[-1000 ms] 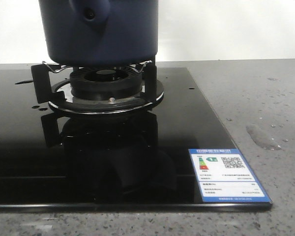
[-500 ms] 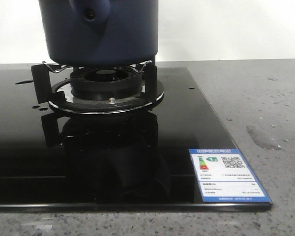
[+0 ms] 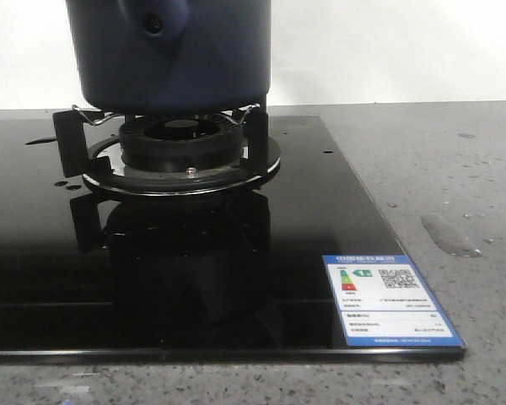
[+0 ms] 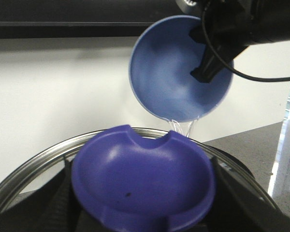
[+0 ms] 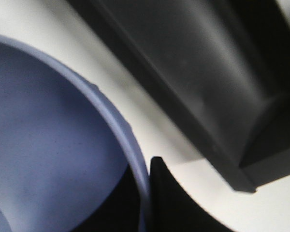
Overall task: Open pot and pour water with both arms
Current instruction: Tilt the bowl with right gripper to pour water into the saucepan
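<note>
The dark navy pot (image 3: 173, 51) stands on the gas burner (image 3: 181, 143); its top is cut off in the front view. In the left wrist view my left gripper (image 4: 142, 215) is shut on the lid's purple-blue knob (image 4: 142, 179) and holds the lid clear of the pot's dark rim (image 4: 34, 162). My right gripper (image 4: 208, 53) holds a light-blue bowl (image 4: 174, 67) tilted above the pot. A thin stream of water (image 4: 181, 128) falls from the bowl behind the lid. In the right wrist view the bowl's rim (image 5: 121, 125) is pinched in my right gripper (image 5: 147, 193). Neither gripper shows in the front view.
The burner sits on a black glass hob (image 3: 320, 211) with a blue energy label (image 3: 388, 299) at its front right corner. A small water puddle (image 3: 451, 236) and droplets lie on the grey counter to the right. A white wall is behind.
The pot has not moved. The dark reflection on the glass hob has shifted slightly.
</note>
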